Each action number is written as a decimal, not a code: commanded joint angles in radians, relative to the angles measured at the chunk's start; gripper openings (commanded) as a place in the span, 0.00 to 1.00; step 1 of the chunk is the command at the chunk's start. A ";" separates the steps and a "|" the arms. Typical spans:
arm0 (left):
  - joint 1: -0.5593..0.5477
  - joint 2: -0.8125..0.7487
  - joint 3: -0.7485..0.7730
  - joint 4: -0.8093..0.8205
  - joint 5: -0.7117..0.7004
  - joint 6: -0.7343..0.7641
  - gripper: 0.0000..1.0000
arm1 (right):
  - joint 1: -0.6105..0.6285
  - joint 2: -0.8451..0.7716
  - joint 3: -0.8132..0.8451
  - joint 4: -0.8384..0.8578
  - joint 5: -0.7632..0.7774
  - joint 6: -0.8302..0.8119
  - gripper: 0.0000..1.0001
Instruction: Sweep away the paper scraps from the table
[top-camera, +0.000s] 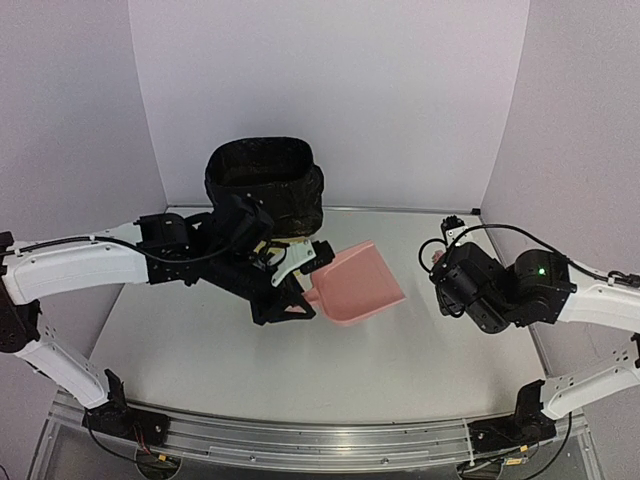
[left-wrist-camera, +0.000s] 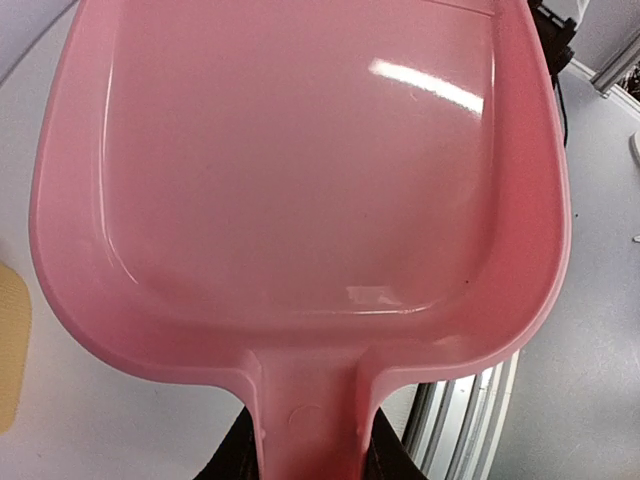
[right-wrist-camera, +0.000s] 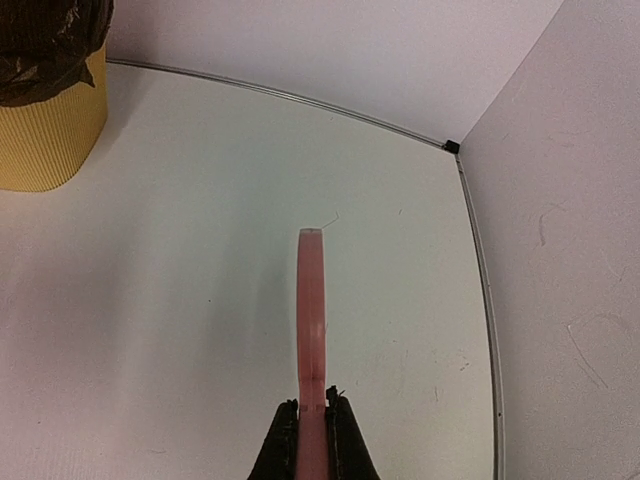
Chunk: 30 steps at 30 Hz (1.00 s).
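My left claw (top-camera: 303, 283) is clamped on the handle of the pink dustpan (top-camera: 358, 285). The pan's long axis runs from that handle out toward my right arm, with its open mouth facing the gap between the two arms. From the left wrist the tray looks bare: smooth pink plastic with a glare streak and nothing lying in it.

My right claw (right-wrist-camera: 312, 430) is pinched together on a thin pink strip seen edge-on, which I take to be the brush (right-wrist-camera: 311, 300). It points away from me toward the far right corner of the surface (top-camera: 200, 340).

No paper scraps show in any of the three views — not on the white top, not in the pan, not under the brush. The bin (top-camera: 265, 185) (black bag over a yellow body) stands just behind my left claw and well apart from the right one, and I cannot see inside it.

What matters next is this: the pan's mouth and the brush face each other across a stretch of surface with nothing on it to push. My judgement is that the sweeping is done or nearly so — and if any scrap is hidden behind my left arm, the left claw is the nearer one.
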 joint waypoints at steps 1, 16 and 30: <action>-0.002 0.018 -0.176 0.132 -0.031 -0.159 0.01 | 0.000 -0.061 -0.019 -0.001 0.040 0.019 0.00; -0.054 0.292 -0.242 0.254 -0.361 -0.659 0.00 | 0.000 -0.043 -0.010 -0.002 0.023 0.023 0.00; -0.100 0.474 -0.060 0.143 -0.494 -0.901 0.06 | 0.001 -0.028 -0.025 -0.003 -0.018 0.073 0.00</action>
